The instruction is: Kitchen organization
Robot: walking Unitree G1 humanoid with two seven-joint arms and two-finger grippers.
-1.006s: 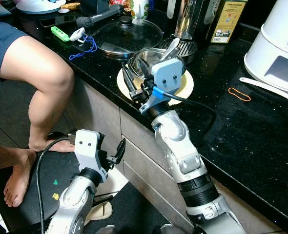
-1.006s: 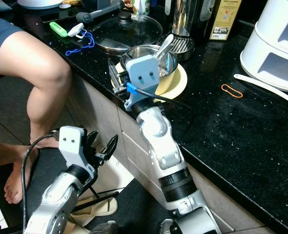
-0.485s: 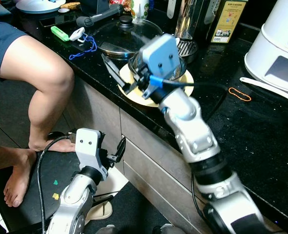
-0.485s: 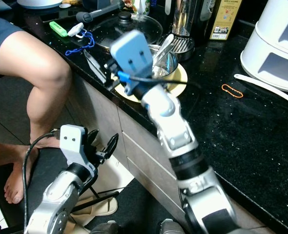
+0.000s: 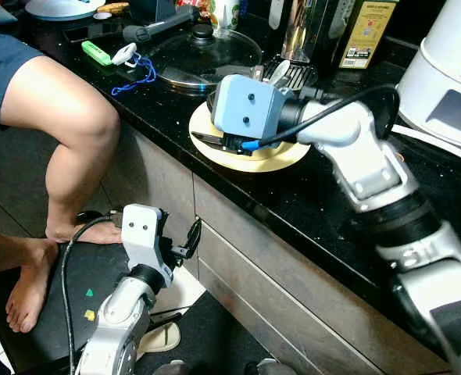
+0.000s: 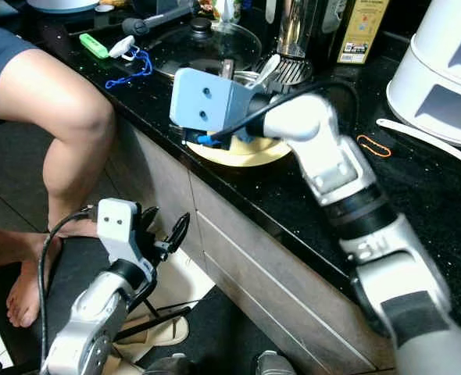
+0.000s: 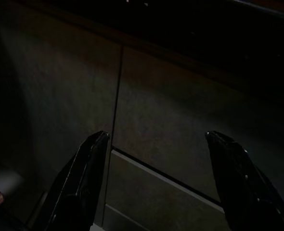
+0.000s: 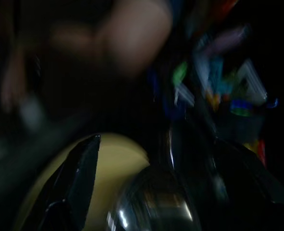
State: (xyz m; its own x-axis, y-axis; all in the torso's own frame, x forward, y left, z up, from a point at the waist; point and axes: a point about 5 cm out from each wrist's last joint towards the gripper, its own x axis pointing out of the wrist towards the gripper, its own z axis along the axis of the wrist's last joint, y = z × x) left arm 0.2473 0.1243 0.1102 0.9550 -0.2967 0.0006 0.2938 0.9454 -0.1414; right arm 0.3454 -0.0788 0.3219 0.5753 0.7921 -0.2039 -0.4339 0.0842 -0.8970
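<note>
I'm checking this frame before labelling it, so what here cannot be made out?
- Steel bowl on the yellow plate: its contents, hidden in the eye views behind the right gripper's blue-grey wrist housing.
- Right wrist view: motion blur smears the bowl rim and the coloured items beyond.
- Left wrist view: very dark; past the left gripper just cabinet fronts.
- Bottle label: print too small.
- Person's leg: cut by the frame edge.

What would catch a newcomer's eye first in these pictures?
The right tool reaching sideways over the yellow plate and steel bowl at the black counter's edge. Beside it, a person's bare leg hangs by the counter. The left tool hangs open before the cabinets.
</note>
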